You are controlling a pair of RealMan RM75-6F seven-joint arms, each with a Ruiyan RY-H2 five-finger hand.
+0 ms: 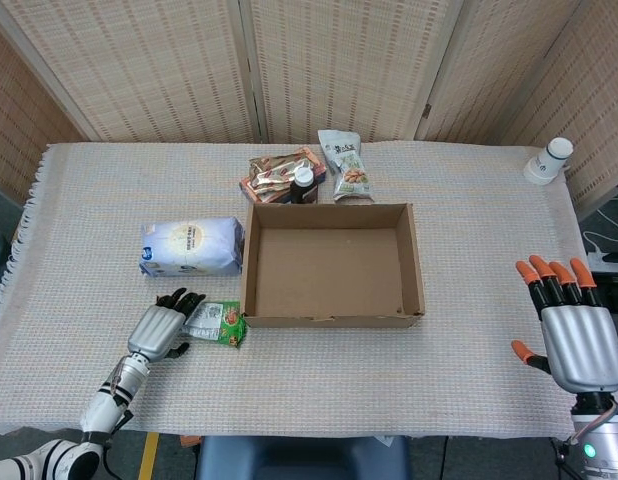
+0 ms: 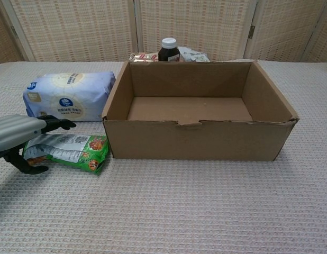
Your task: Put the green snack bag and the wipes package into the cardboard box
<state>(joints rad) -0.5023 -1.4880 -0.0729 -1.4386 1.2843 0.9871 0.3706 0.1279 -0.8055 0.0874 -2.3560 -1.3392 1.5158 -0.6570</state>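
Left hand (image 1: 165,327) low on the desk (image 1: 469,380), fingers spread around the left end of the flat green snack bag (image 1: 217,323), thumb under, fingers over; grip not yet closed, bag lies flat just left of the open brown cardboard box (image 1: 332,264). Pale blue wipes package (image 1: 192,246) sits behind the bag, beside the box's left wall. Right hand (image 1: 574,327) raised at right, fingers wide, holding nothing.

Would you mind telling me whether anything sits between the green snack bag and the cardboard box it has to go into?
Only the cardboard box's own wall. The green snack bag lies flat on the cloth just off the box's front left corner, with the left hand over its far end. Nothing else lies between them; the bag has to be lifted over the wall.
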